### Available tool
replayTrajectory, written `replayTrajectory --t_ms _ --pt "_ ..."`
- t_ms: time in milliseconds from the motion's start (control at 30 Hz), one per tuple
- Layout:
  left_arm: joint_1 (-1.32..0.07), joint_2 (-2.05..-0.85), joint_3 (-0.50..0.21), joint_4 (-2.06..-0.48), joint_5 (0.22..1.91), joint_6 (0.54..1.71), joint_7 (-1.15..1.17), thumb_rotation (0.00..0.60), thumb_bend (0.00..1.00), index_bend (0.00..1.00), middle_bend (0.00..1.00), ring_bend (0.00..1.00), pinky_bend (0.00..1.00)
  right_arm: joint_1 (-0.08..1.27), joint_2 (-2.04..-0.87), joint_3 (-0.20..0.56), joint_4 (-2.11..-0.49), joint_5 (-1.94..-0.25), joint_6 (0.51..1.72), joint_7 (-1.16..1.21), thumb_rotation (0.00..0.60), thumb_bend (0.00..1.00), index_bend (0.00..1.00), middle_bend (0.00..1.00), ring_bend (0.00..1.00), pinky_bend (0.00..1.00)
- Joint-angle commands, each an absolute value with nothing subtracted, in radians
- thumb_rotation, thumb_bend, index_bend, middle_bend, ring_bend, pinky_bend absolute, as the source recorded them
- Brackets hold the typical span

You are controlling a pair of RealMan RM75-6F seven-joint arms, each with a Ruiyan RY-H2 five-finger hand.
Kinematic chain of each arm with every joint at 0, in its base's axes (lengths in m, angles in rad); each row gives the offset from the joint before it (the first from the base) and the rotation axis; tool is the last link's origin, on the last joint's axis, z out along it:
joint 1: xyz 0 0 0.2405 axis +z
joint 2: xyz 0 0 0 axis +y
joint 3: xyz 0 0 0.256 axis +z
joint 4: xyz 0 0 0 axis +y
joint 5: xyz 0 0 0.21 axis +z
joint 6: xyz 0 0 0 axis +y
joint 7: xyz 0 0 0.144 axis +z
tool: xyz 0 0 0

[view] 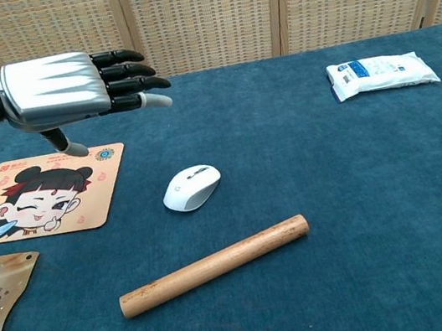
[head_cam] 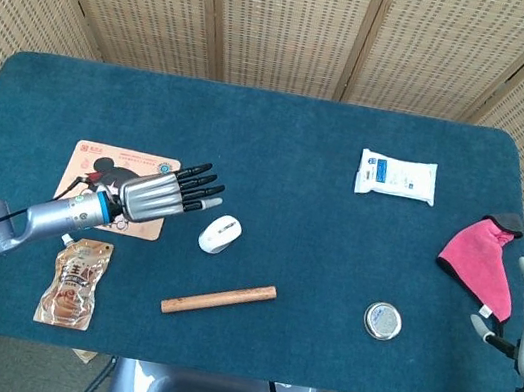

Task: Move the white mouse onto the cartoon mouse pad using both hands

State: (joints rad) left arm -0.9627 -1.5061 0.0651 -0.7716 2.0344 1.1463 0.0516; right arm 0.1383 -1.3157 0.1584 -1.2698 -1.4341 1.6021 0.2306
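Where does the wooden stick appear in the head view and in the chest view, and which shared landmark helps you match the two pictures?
Head view: the wooden stick lies low and left of centre, near the table's front edge.
Chest view: the wooden stick lies low and left of centre, slanting up to the right.
Shared landmark: the white mouse sits just behind the stick in both views.

A wooden rod [head_cam: 218, 299] lies slantwise near the front of the blue table [head_cam: 280, 149], with a snack pouch [head_cam: 74, 283] to its left. A round tin [head_cam: 382, 321] sits to the right, a pink cloth [head_cam: 480, 260] at the right edge, and a white wipes pack [head_cam: 396, 177] further back.
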Motion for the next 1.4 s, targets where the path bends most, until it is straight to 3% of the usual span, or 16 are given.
replayTrajectory --t_ms 33,433,1033,1200,1400 --pt "-0.984 -1.526 0.088 -0.751 2.051 1.135 0.057 0.6 0.07 0.06 0.0 0.0 0.0 0.137 -1.317 0.162 -1.268 -1.434 1.602 0.232 0.6 0.0 0.08 0.0 0.0 0.0" --pt "-1.049 -1.589 0.155 -0.664 2.083 1.114 0.069 0.6 0.07 0.09 0.0 0.0 0.0 0.136 -1.323 0.172 -1.259 -1.43 1.59 0.226 0.6 0.0 0.08 0.0 0.0 0.0" --pt "-1.091 -1.681 0.196 -0.592 2.055 1.133 0.066 0.6 0.08 0.1 0.0 0.0 0.0 0.134 -1.33 0.185 -1.246 -1.431 1.58 0.238 0.6 0.0 0.08 0.0 0.0 0.0" --pt "-1.069 -1.716 0.196 -0.552 2.03 1.162 0.069 0.6 0.07 0.0 0.0 0.0 0.0 0.134 -1.332 0.185 -1.246 -1.437 1.583 0.238 0.6 0.0 0.08 0.0 0.0 0.0" --pt "-1.051 -1.761 0.197 -0.497 2.01 1.185 0.06 0.6 0.04 0.0 0.0 0.0 0.0 0.132 -1.335 0.188 -1.246 -1.441 1.59 0.236 0.6 0.0 0.08 0.0 0.0 0.0"
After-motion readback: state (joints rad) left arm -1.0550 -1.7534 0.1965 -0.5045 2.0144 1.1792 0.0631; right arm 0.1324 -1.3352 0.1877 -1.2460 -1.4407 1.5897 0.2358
